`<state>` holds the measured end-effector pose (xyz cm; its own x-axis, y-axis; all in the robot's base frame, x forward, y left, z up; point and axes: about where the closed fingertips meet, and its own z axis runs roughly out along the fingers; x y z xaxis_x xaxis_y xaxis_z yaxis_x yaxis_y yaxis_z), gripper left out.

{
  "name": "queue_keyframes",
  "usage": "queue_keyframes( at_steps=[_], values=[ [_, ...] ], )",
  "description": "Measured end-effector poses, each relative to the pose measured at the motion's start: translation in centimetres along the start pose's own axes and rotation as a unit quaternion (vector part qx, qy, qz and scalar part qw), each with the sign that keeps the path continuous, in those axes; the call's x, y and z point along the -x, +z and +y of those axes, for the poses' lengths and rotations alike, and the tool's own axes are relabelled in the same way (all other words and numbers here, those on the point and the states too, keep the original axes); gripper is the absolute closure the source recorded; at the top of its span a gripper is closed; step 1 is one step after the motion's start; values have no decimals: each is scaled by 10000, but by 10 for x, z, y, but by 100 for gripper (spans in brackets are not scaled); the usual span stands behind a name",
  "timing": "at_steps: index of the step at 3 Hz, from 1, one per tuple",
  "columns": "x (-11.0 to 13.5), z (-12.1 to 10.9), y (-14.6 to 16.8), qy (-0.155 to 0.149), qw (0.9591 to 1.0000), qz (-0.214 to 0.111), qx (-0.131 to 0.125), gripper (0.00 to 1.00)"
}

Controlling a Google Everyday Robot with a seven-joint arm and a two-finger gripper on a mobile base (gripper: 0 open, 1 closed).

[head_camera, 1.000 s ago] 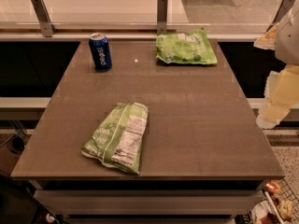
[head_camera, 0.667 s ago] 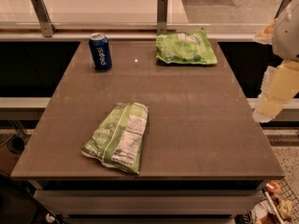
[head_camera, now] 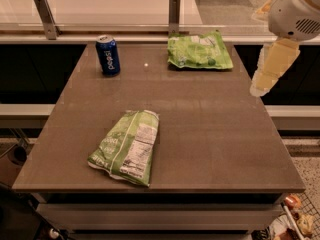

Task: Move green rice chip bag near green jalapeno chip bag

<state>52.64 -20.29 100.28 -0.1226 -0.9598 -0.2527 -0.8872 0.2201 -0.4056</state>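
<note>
Arm, cut-off portion: the white rounded housing [head_camera: 296, 9] runs out of view at the top right corner; its upper and right parts are not visible.
Gripper [head_camera: 262, 83]: a pale cream, elongated part hanging below the housing, in the air just beyond the right edge of the table, level with its far half. Whether it is open or closed cannot be told from this angle. It holds nothing and touches nothing.
Green rice chip bag [head_camera: 200, 50]: lies flat at the far edge of the table, right of centre, with its far edge against the base of the right post. The print on its face is too small to read.
Green jalapeno chip bag [head_camera: 126, 146]: lies back side up on the near left part of the table, tilted, with the white label panel and centre seam facing up. Its front is hidden. It is well apart from the green rice chip bag.
Blue soda can [head_camera: 108, 55]: stands upright at the far left of the table, well to the left of the green rice chip bag.
Table [head_camera: 215, 134]: brown top; open surface lies between the two bags.
Right post [head_camera: 174, 11] and left post [head_camera: 45, 15]: metal uprights on the ledge behind the table.
Floor items [head_camera: 292, 221]: partly cut off at the lower right corner; cannot be identified.
Obstruction: nothing stands on the table between the gripper and the green rice chip bag.
</note>
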Motion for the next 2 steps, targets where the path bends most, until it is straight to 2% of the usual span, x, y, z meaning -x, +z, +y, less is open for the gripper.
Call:
queue_keyframes(
  at_steps=[1,2],
  values=[
    [6,-42,25,-1,9996,-236,-147,0],
    [8,-78,56,126,9985,-468,-258,0]
  ],
)
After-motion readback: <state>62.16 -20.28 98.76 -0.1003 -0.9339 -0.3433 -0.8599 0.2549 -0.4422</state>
